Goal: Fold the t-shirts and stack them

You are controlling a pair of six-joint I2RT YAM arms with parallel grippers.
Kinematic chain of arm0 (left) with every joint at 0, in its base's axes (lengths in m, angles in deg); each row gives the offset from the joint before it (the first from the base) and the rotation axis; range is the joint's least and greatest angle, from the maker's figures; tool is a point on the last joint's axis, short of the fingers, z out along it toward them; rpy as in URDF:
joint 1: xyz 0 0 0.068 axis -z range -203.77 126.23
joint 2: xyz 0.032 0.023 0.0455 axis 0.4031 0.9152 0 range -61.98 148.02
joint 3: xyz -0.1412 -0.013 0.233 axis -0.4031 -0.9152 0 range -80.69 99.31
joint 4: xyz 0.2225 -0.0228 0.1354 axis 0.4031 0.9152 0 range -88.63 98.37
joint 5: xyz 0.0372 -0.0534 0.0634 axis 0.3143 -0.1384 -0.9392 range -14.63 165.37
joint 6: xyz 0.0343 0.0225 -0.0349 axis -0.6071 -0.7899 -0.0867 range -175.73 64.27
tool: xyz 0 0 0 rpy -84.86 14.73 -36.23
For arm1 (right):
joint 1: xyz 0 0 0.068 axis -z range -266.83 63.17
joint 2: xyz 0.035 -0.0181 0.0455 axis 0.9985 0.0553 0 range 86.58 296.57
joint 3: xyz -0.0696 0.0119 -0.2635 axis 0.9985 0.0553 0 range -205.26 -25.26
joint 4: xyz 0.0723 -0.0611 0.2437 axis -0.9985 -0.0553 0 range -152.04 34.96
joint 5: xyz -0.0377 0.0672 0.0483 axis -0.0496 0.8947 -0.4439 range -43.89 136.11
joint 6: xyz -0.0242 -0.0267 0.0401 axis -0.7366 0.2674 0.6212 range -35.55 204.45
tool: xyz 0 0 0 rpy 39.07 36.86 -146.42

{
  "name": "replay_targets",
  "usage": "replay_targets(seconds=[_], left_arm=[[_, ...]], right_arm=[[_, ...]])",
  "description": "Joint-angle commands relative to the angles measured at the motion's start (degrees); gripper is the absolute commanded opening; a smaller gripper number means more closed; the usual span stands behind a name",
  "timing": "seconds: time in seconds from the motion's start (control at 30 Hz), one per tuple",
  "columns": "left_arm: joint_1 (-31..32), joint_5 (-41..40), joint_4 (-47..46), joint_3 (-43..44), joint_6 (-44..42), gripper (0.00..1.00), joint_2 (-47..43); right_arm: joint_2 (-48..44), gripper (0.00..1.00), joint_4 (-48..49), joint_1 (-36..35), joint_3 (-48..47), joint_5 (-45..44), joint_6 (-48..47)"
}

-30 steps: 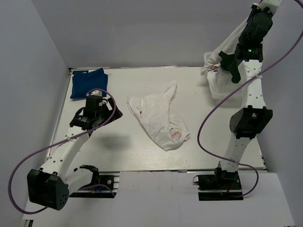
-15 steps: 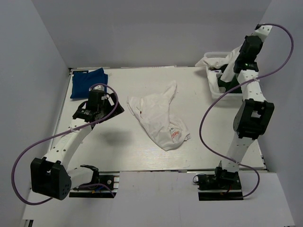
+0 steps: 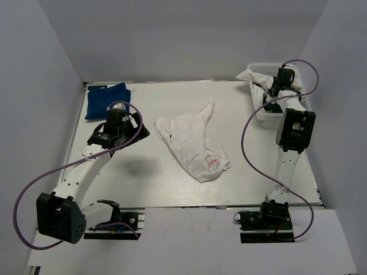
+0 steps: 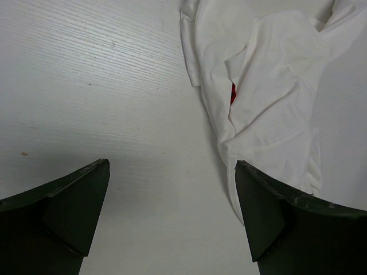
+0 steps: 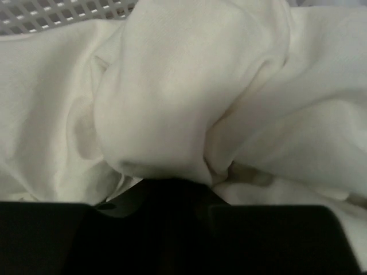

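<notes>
Plain pale-grey walls on three sides; white bench (image 3: 143,183), faint grain in the surface.

Far left corner: blue t-shirt (image 3: 107,98), lying flat in a compact shape, apparently folded. Nothing on top of it.

Left tool (image 4: 172,165): fingers spread wide, holding nothing. It hangs over bare bench between the blue t-shirt and the middle of the bench. Left wrist view shows the edge of white cloth just to its right, not touching.

Middle of bench: white t-shirt (image 3: 192,140), spread loose and rumpled, one part trailing towards the far edge. Not folded. Red print (image 3: 212,163) near its end towards the near edge; there looks to be lettering, too small to read. A sliver of red also shows in a crease in the left wrist view.

Far right corner: white lattice basket (image 3: 265,65). Bundled white t-shirt (image 3: 255,75) partly fills it, along with dark green cloth, and spills over the left rim.

Right tool (image 3: 274,86): down in the basket, pressed into the bundle. Right wrist view gives only bunched white cloth against dark fingers; cannot tell whether they are closed on it.

Progress, as judged: early. One shirt looks done. One is open on the bench, at least one sits in the basket. No stack of two yet.

No other brand or label legible.
</notes>
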Motion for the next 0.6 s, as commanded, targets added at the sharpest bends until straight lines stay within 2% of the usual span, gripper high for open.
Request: replay_targets(seconds=[0.0,0.03,0.07,0.17,0.27,0.37,0.4,0.57], left_arm=[[0.25,-0.83,-0.03,1.85,-0.06,1.00,-1.66],[0.25,-0.83,-0.03,1.85,-0.06,1.00,-1.66],[0.25,-0.22,-0.56,1.85,-0.06,1.00,-1.05],[0.25,-0.22,-0.56,1.85,-0.06,1.00,-0.51],[0.25,0.31,-1.09,1.85,-0.06,1.00,-0.51],[0.25,0.84,-1.62,1.85,-0.58,1.00,0.10],[0.25,1.45,-1.62,1.85,-0.59,1.00,0.80],[0.25,1.45,-1.62,3.08,-0.59,1.00,1.42]], right_arm=[[0.22,0.23,-13.43,-0.27,-6.16,4.47,0.01],[-2.32,0.30,-12.99,-0.27,-5.63,4.56,0.10],[-5.31,0.47,-11.59,-0.27,-3.45,4.39,0.36],[-11.73,0.74,-9.47,-0.89,-2.11,5.52,0.36],[-14.74,0.72,-8.33,-1.76,-2.38,7.11,-0.16],[-14.57,0.82,-7.10,-2.99,-4.56,9.47,-3.15],[-13.87,0.82,-6.92,-3.26,-5.53,11.14,-3.76],[-3.17,0.90,-11.23,-4.84,-17.03,19.32,-10.62]])
